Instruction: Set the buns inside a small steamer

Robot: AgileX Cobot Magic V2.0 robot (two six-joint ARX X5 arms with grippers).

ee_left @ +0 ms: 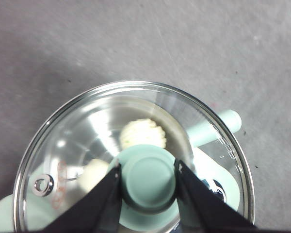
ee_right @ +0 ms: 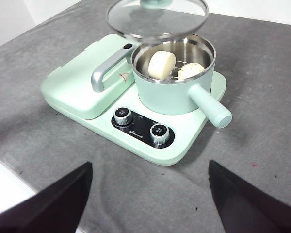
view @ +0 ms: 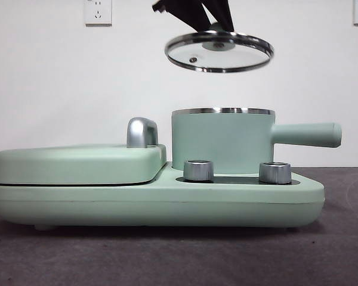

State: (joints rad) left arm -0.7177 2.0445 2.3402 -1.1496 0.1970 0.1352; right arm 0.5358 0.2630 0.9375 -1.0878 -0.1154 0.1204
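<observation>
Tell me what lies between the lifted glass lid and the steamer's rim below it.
Nothing: in the front view, only bare wall shows between the glass lid, held by the left gripper, and the steamer. The right wrist view shows both buns already inside.

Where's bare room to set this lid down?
Grey mat in front of the cooker's dials, and beside the pot handle. The steamer is crowded: both buns inside, lid held above by the left claw.

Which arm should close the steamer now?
Left. Its pincer already grips the glass lid by the knob, directly above the steamer holding both buns. The right pincer is open, well back from it.
</observation>
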